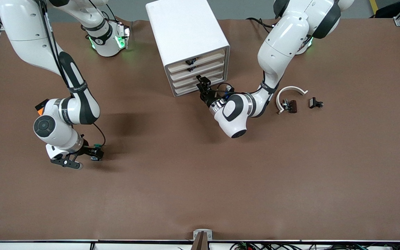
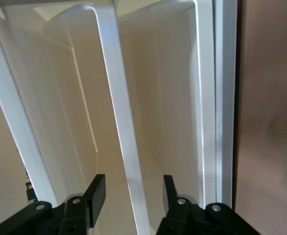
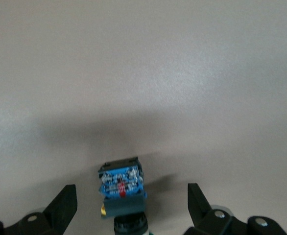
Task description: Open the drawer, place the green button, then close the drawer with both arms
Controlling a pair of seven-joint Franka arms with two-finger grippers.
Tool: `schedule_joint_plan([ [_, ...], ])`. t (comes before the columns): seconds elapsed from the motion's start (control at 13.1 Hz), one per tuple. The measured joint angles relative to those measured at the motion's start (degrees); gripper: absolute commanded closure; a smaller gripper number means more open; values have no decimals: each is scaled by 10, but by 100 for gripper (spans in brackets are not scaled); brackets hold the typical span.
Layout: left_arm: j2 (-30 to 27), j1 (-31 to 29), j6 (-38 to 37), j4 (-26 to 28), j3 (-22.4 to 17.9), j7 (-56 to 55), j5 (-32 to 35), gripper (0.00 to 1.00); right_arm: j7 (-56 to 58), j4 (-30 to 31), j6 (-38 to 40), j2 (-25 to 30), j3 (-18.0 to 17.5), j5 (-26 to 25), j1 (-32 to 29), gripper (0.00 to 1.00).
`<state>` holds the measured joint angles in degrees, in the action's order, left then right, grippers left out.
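Four cream-fronted drawers are counted in the white boxy cabinet; the third drawer's thin white lip is straddled, not yet clamped, by the left hand. One green-capped button, its cap largely hidden, is seen on the brown tabletop between the spread fingers of the released right hand.

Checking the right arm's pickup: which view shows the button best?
Right wrist view: the button lies close up between the right gripper's open fingers. Front view shows only a speck; the left wrist view, none.

left hand fingers apart, arm reaching | right hand spread wide, low
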<state>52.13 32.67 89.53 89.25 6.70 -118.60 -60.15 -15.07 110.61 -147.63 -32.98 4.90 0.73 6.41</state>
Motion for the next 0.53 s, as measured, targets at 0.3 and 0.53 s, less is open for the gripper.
schedule_joint_plan([
  [0.3,2,6,-1,0,0,0,0,72,0,-5,-9,-15,0,0,0,0],
  [0.53,6,10,-1,-1,0,-20,0,87,0,-6,-9,-15,0,0,0,20],
])
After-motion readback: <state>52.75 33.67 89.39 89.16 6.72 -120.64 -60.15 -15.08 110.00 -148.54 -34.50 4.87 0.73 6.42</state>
